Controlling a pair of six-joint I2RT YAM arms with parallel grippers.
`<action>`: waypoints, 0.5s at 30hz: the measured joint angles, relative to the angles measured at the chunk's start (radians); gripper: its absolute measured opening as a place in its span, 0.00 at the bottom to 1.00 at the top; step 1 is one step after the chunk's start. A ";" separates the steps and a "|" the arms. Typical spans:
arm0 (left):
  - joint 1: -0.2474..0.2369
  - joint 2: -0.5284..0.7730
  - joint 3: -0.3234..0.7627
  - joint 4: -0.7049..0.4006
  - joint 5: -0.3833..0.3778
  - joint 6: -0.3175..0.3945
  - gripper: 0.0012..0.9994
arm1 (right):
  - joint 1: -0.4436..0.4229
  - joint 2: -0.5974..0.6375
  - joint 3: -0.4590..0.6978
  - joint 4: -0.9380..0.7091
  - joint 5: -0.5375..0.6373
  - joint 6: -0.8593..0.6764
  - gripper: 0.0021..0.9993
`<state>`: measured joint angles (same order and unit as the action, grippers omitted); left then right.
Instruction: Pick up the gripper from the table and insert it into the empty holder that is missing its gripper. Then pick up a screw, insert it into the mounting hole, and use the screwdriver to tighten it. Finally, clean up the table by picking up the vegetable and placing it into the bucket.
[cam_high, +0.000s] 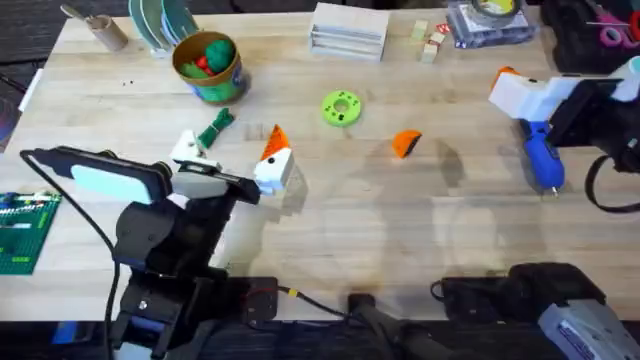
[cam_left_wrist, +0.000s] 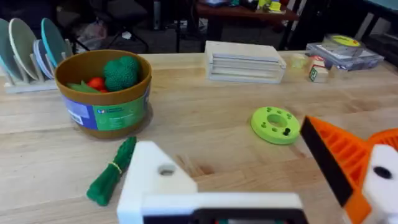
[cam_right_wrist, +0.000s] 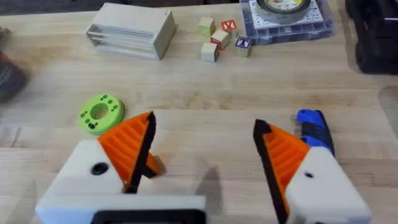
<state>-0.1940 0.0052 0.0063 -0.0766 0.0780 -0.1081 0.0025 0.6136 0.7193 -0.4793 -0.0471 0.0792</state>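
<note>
Lying loose: orange gripper (cam_high: 405, 143) on worktop (cam_high: 400, 220), unfitted.
Left tool (cam_high: 235, 165): open, bare holder (cam_high: 190, 148) awaiting pad.
Right tool (cam_right_wrist: 205, 168): open, empty.

Our left arm reaching from lower left, its gripper (cam_high: 235, 165) mid-left with fingers spread, our right gripper (cam_right_wrist: 205, 155) at the right edge, orange pads (cam_right_wrist: 127, 146) parted

Black arms, white fingers (cam_right_wrist: 323, 180), orange ribbed pads (cam_right_wrist: 127, 146)
</note>
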 joint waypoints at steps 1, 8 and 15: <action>0.000 0.000 0.000 0.000 0.000 0.000 0.99 | 0.000 0.000 0.000 0.000 0.000 0.000 0.99; 0.000 0.000 0.000 0.000 -0.002 0.000 0.99 | 0.000 0.000 0.000 0.000 0.000 0.000 1.00; 0.000 0.000 0.000 -0.002 -0.018 0.000 0.99 | 0.000 0.000 0.000 0.000 0.000 0.000 0.99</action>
<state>-0.1940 0.0054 0.0063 -0.0784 0.0597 -0.1078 0.0025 0.6132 0.7193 -0.4793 -0.0471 0.0792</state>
